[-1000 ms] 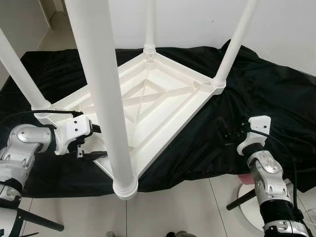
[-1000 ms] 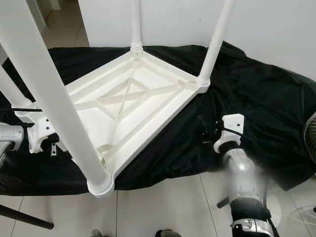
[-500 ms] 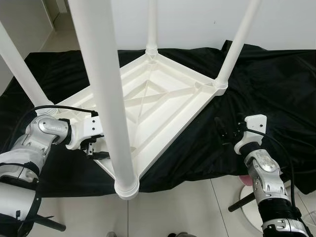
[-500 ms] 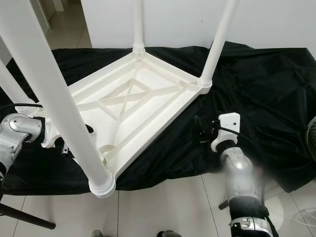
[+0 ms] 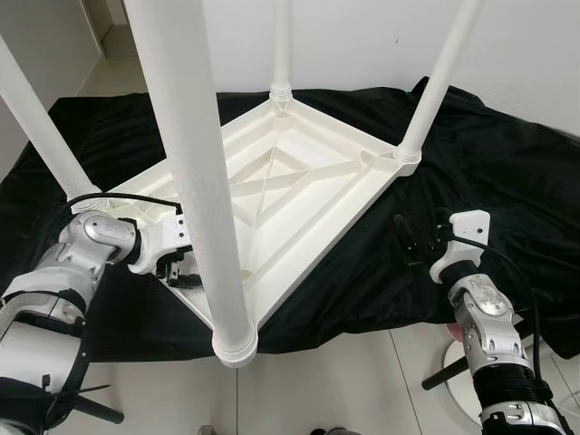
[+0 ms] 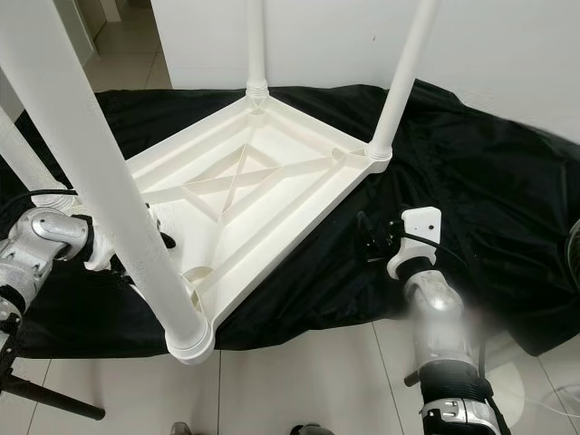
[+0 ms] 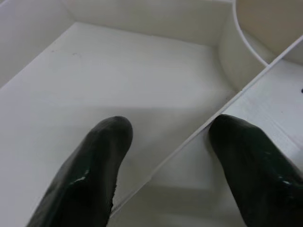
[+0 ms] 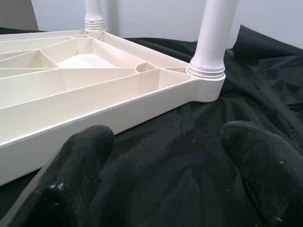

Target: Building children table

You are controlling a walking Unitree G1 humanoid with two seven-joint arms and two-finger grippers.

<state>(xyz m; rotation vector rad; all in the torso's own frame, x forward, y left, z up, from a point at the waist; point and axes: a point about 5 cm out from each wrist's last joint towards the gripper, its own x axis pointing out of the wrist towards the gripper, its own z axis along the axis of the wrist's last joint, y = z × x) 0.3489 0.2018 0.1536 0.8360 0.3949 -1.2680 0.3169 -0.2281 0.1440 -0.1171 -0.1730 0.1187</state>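
Note:
A white plastic children's table (image 5: 299, 181) lies upside down on a black cloth (image 5: 507, 163), all its legs pointing up. The nearest leg (image 5: 195, 181) rises close to the camera. My left gripper (image 5: 181, 270) reaches into the table's near left edge, just behind that leg. In the left wrist view its fingers (image 7: 99, 161) stand apart on either side of a thin white rib (image 7: 199, 132), open. My right gripper (image 5: 422, 243) hovers open over the cloth, to the right of the table's near right edge. In the right wrist view nothing lies between its fingers (image 8: 80, 161).
A white wall stands right behind the cloth. Pale tiled floor (image 5: 344, 381) runs along the cloth's near edge. A round white stand base (image 5: 462, 385) sits at the lower right, and a black bar (image 5: 82, 410) crosses the lower left.
My left gripper has moved right, from the table's edge further in behind the near leg. The right gripper has barely shifted.

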